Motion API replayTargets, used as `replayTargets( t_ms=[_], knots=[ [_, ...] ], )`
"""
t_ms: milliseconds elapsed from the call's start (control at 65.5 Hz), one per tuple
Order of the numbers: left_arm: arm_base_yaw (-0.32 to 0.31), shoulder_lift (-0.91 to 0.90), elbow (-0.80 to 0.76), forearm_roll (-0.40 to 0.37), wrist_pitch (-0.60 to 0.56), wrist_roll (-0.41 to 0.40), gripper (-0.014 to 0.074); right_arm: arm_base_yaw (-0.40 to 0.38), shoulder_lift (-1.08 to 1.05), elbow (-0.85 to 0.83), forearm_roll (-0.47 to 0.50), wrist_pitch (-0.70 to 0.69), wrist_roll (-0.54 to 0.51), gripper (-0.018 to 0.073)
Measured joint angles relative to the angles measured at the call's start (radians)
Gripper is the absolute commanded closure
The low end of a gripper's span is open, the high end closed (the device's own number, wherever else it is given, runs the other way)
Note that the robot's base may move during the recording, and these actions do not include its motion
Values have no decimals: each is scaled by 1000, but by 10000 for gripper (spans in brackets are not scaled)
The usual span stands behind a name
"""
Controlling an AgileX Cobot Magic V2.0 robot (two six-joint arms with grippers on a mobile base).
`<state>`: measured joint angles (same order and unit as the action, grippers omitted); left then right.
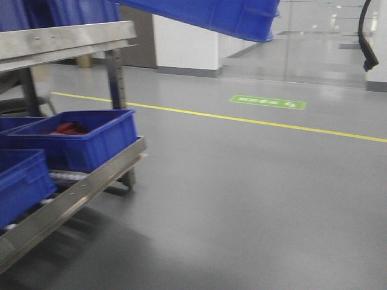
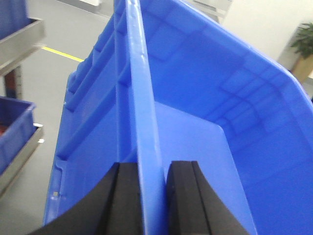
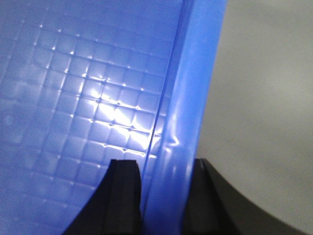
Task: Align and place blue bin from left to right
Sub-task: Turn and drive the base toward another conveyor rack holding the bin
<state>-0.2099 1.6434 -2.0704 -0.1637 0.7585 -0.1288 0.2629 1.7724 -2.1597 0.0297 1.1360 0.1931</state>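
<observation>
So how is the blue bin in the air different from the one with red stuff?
The lifted bin hangs tilted in the air; the rack bin rests on the metal rack. The lifted bin looks empty inside; the rack bin holds red things. The jaws of the left gripper and right gripper clamp the lifted bin's rim; nothing grips the rack bin. Both are bright blue plastic.
</observation>
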Motion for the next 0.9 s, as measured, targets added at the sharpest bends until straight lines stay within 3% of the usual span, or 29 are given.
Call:
replayTargets(
  t_ms=[901],
  knots=[
    [0, 0, 0, 0, -2, 0, 708, 0, 0, 0, 0, 0, 2, 627]
  ],
)
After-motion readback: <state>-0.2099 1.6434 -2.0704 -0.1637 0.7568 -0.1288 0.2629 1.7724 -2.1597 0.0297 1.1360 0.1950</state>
